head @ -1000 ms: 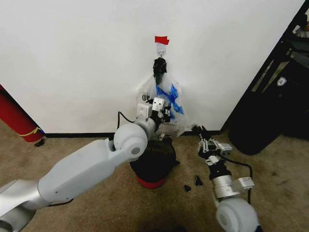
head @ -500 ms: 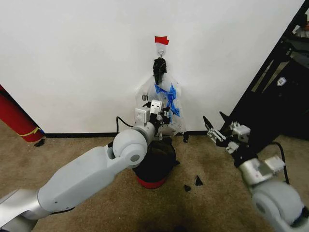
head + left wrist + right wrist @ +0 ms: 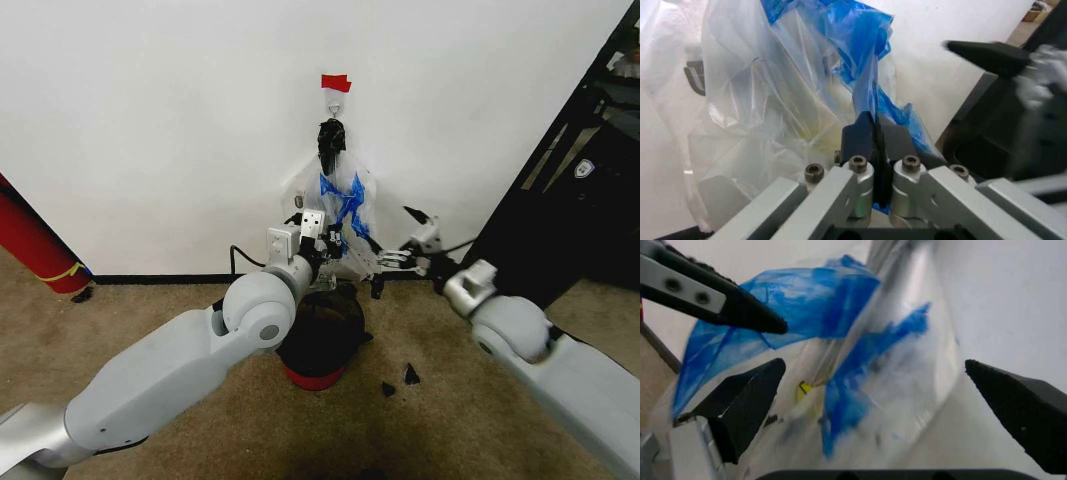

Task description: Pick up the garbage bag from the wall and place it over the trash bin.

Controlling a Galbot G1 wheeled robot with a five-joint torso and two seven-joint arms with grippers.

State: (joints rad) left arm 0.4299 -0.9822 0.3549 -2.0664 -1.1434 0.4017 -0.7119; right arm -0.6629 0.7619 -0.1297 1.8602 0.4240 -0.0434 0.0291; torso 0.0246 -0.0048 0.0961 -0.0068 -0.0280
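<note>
Jaws wide on the right gripper (image 3: 392,240) — newly swung in beside the garbage bag (image 3: 345,205) — left gripper (image 3: 873,145) pinching it.

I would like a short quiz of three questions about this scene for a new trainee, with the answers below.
1. True or false: the thin see-through plastic garbage bag already covers the round black mesh trash bin.
2. Which gripper is shut on the bag? A) left B) right
3. The bag hangs from a hook below a piece of ____ tape.

Key:
1. False; it hangs on the white wall.
2. A, the left gripper; the right gripper is open.
3. Red tape.
</note>
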